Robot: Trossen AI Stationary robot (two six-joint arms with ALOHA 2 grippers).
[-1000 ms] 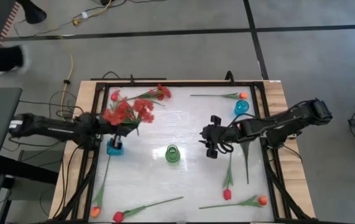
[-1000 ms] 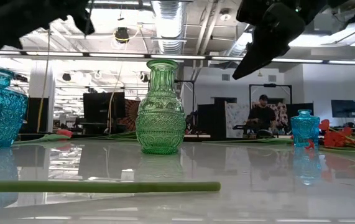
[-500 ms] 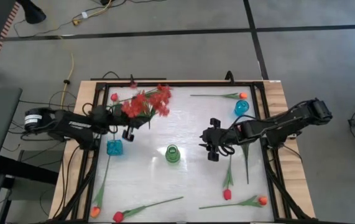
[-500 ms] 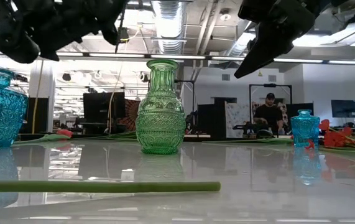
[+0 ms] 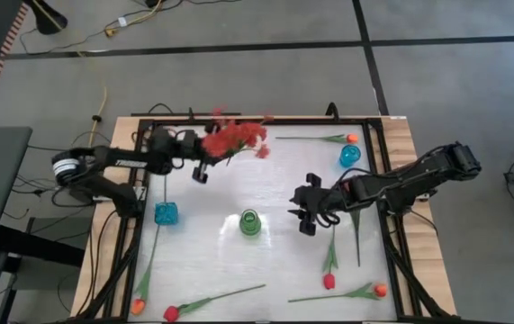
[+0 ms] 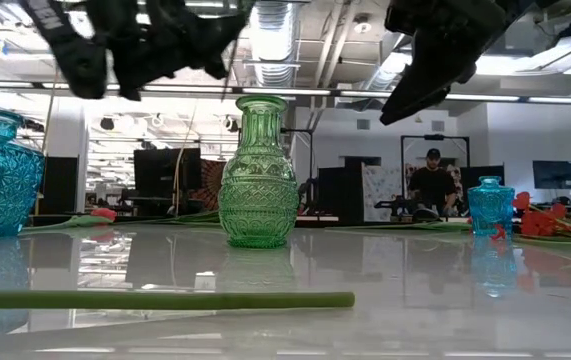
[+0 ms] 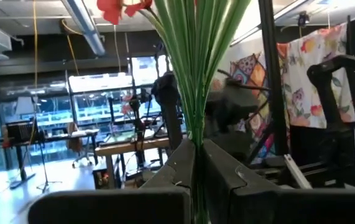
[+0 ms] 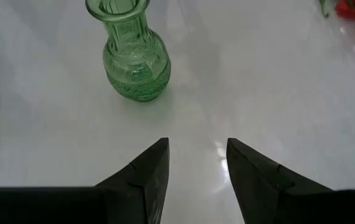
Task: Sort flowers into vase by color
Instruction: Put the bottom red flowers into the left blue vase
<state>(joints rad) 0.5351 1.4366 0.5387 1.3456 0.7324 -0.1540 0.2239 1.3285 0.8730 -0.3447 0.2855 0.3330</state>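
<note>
Three glass vases stand on the white table (image 5: pixel 275 193): one green ribbed glass vase (image 5: pixel 251 222) and two blue ones. Beyond it, the left gripper (image 5: pixel 199 169) clamps a bushy red spray (image 5: pixel 235 138) aloft. Beside it, the right gripper (image 5: pixel 305 216) hovers, fingers apart.

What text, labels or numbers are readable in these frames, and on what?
None are readable.
The green vase, the blue vases and the table carry no lettering.
Left end effector and right end effector: no markings show.
Background screens in the low view: too small to read.
</note>
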